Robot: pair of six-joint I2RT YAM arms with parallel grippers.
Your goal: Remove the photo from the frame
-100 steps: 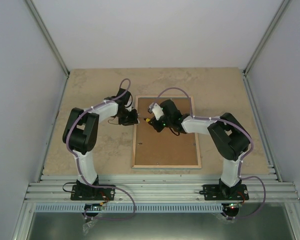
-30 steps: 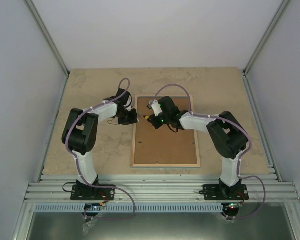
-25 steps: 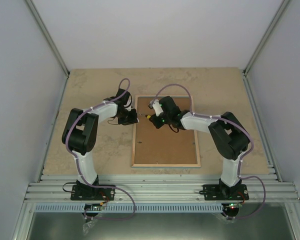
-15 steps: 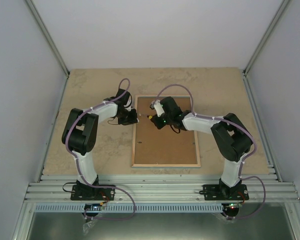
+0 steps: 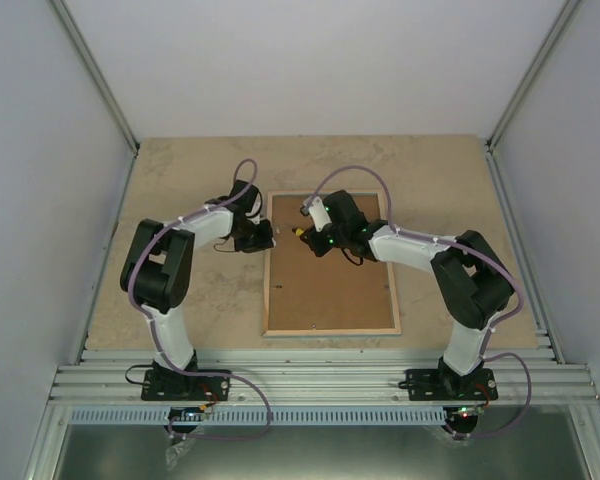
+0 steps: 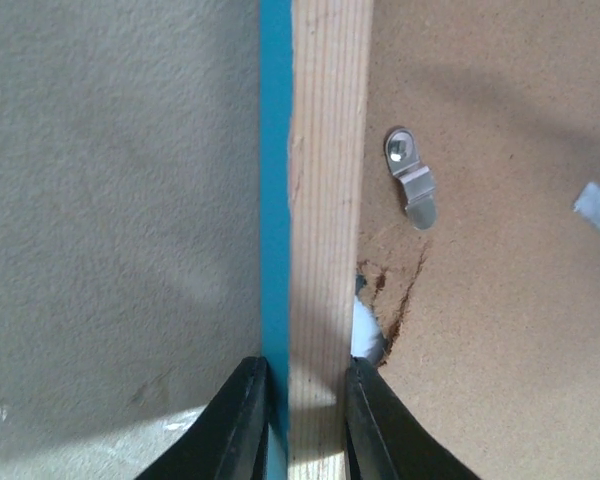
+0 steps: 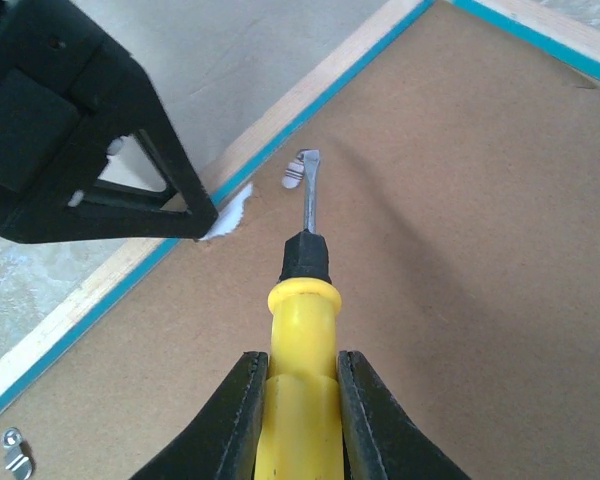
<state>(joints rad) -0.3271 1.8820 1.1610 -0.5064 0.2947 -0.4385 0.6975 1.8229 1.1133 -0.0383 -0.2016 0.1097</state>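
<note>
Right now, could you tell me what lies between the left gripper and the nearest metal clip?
A ragged tear in the backing board, white showing through, beside the left gripper; the left wrist view shows it.

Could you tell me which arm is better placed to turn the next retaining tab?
Right. The right tool grips the yellow-handled screwdriver, blade tip beside a small metal tab; the left tool clamps the turquoise-edged wooden frame rail.

White links (image 5: 175,335), black joints (image 5: 158,265), purple cables (image 5: 355,168), black fingers (image 6: 245,420)
</note>
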